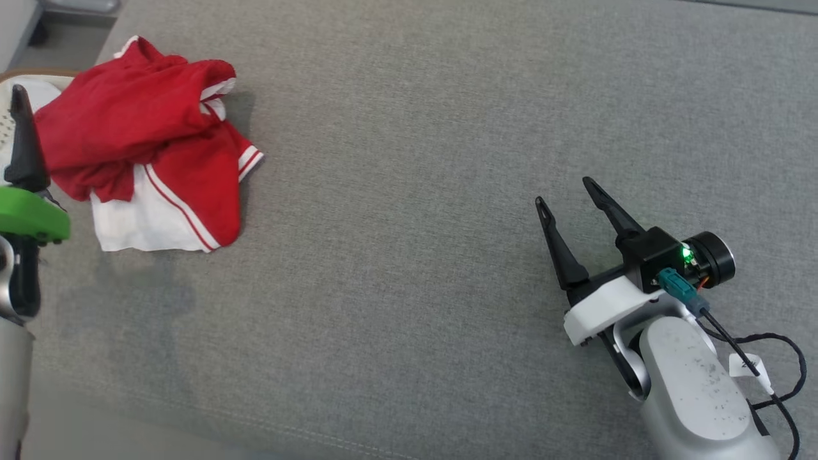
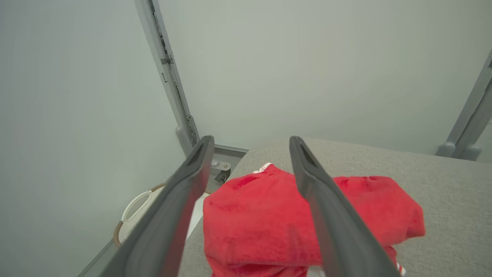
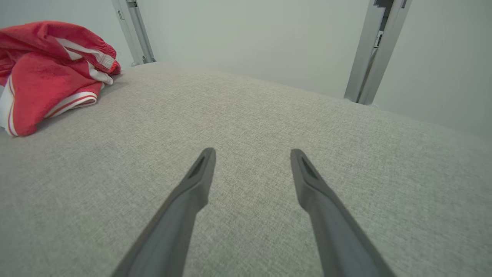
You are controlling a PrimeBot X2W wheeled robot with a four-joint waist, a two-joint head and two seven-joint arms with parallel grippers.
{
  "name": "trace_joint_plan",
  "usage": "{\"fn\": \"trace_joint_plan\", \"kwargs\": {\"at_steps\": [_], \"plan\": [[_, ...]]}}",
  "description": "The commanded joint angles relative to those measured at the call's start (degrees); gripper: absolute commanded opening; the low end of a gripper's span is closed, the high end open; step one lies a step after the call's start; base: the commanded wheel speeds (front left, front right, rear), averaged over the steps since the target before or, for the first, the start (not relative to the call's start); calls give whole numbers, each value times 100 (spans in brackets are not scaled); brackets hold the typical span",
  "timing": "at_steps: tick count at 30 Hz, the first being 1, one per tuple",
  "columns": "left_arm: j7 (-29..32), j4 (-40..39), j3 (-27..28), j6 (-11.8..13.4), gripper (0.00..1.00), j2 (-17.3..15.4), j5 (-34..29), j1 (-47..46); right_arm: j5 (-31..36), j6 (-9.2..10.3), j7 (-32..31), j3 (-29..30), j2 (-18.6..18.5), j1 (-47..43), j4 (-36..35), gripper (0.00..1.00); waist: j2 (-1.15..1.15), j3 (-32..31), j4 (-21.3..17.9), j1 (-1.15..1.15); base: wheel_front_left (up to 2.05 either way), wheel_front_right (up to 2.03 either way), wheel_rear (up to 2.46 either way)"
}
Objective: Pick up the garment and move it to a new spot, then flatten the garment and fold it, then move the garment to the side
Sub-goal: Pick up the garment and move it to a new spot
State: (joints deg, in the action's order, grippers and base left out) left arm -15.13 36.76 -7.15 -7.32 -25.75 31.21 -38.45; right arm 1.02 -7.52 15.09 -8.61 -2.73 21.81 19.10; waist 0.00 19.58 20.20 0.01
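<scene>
Some garment (image 2: 261, 219) hidden, behind left gripper (image 2: 250, 140)

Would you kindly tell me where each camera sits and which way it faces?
Head view: on the head, facing down at the grey surface; left gripper far left, right gripper lower right.
Left wrist view: along its open fingers, over the red garment, toward a wall.
Right wrist view: along its open fingers, across the surface.
Shared: all three show the garment.
</scene>
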Motion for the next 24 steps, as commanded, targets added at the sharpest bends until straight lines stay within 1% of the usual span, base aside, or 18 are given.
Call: {"fn": "trace_joint_plan", "kwargs": {"at_steps": [1,3,6,10,13,18,19,20,21,23,24], "plan": [[-4,92,-159,-26,100,-97,226,-195,24,6,12,-25,-32,103,-32,100,0,493,-487,-1,0,0,0],[-2,256,-561,-26,100,-282,553,-428,18,6,12,-23,-33,140,-60,100,0,600,-588,-1,0,0,0],[63,574,-952,-22,100,-523,1385,-810,-12,6,12,-77,-29,223,-99,100,0,790,-768,-1,0,0,0],[360,878,-1594,-22,100,-826,2030,-1109,-13,6,11,-75,-29,275,-160,100,0,984,-938,-1,0,0,0],[632,1211,-1879,-22,100,-957,2485,-1243,-24,6,7,-38,-35,265,-184,100,0,1059,-1032,-1,0,0,0],[1059,1710,-2270,-22,100,-967,2938,-1232,-63,7,5,14,-49,227,-168,100,0,1065,-1107,-1,0,0,0],[1205,1817,-2338,-22,89,-954,3056,-1194,-84,7,4,16,-52,219,-154,100,0,1045,-1113,-1,0,0,0],[1307,1878,-2407,-22,68,-943,3114,-1167,-95,7,4,19,-53,216,-145,100,0,1026,-1115,-1,0,0,0],[1426,1956,-2473,-22,40,-937,3192,-1139,-104,7,2,23,-55,209,-142,100,0,998,-1112,-1,0,0,0],[1562,2087,-2585,-22,0,-928,3277,-1114,-131,7,1,23,-50,188,-135,100,0,938,-1100,-1,0,0,0],[1621,2107,-2646,-22,0,-915,3314,-1096,-143,7,1,21,-49,173,-134,100,0,907,-1095,-1,0,0,0]]}}
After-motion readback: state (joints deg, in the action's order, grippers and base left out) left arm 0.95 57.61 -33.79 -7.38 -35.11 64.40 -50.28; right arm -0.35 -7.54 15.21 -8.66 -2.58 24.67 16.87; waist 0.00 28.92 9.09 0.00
